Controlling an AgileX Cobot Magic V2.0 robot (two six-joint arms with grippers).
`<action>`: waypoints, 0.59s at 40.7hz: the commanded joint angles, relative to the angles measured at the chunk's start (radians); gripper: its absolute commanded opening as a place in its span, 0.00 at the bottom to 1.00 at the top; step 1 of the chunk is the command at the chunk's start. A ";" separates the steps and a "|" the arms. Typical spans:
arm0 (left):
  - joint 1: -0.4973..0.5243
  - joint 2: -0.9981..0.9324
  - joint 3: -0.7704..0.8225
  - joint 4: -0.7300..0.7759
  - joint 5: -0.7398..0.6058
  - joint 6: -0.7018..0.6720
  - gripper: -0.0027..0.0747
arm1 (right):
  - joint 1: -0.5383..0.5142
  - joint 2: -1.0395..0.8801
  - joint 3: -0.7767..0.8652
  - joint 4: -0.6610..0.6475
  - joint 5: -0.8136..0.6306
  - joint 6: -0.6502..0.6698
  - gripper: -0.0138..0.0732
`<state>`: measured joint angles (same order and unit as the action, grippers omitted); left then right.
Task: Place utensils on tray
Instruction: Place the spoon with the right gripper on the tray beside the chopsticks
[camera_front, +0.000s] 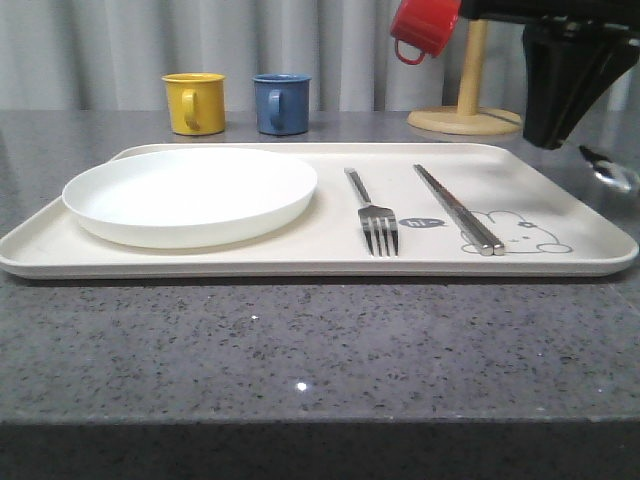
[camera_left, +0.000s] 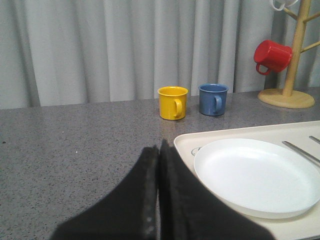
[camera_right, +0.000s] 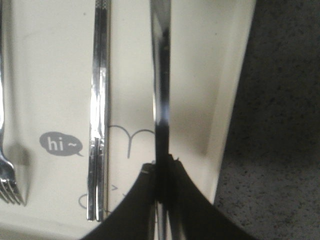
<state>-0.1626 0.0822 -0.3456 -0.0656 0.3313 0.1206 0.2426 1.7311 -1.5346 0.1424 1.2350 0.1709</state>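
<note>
The cream tray (camera_front: 330, 250) lies across the table and carries a white plate (camera_front: 190, 195) on its left. A fork (camera_front: 372, 215) and a pair of chopsticks (camera_front: 458, 208) lie side by side on its right half. My right gripper (camera_front: 550, 135) hangs above the tray's far right corner, shut on a spoon (camera_front: 608, 168) whose bowl sticks out to the right. From the right wrist, the spoon handle (camera_right: 161, 75) runs out of the shut right gripper (camera_right: 162, 170), between the chopsticks (camera_right: 99, 100) and the tray's right rim (camera_right: 227, 115). My left gripper (camera_left: 159, 150) is shut and empty, beside the tray corner (camera_left: 225, 134) and plate (camera_left: 255, 175).
A yellow mug (camera_front: 194, 102) and a blue mug (camera_front: 281, 103) stand behind the tray. A wooden mug stand (camera_front: 468, 100) at the back right holds a red mug (camera_front: 425, 25). Grey speckled tabletop (camera_front: 300, 350) stretches in front of the tray.
</note>
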 joint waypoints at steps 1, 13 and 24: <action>0.001 0.011 -0.025 -0.011 -0.085 -0.006 0.01 | -0.001 -0.013 -0.027 -0.010 -0.030 0.046 0.08; 0.001 0.011 -0.025 -0.011 -0.085 -0.006 0.01 | -0.001 0.051 -0.027 -0.013 -0.093 0.104 0.08; 0.001 0.011 -0.025 -0.011 -0.085 -0.006 0.01 | -0.001 0.064 -0.027 -0.014 -0.097 0.107 0.20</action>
<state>-0.1626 0.0822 -0.3456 -0.0656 0.3313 0.1189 0.2441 1.8408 -1.5346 0.1338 1.1534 0.2751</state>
